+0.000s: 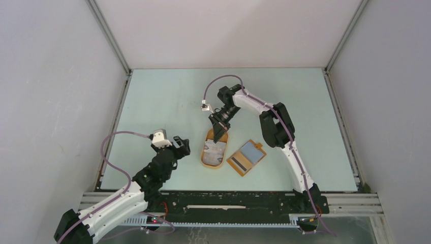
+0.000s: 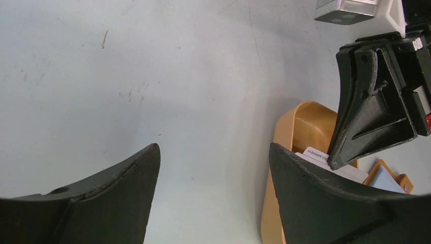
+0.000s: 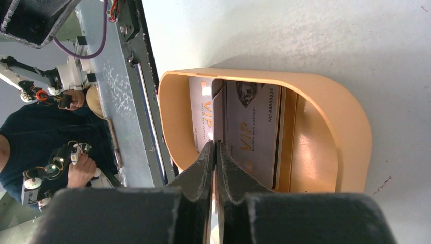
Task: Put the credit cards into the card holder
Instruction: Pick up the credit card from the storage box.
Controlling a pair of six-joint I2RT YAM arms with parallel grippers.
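An oval orange rimmed plastic tray [image 3: 330, 152] near the middle of the pale green table's [image 1: 167, 101] near edge holds at least three pale whitish-grey credit cards [image 3: 254, 127]. The right gripper [image 3: 214, 147] pinches one by its edge. One orange-tan folding card holder [image 1: 246, 157] lies open just right of the tray. The left gripper [image 1: 181, 145] is spread, holding nothing. Grey walls [image 1: 51, 76] enclose the table.

orange tray [image 1: 212, 165] rim fencing cards [image 1: 213, 151], right end effector [image 1: 217, 137] inside, card holder [image 1: 246, 157] alongside
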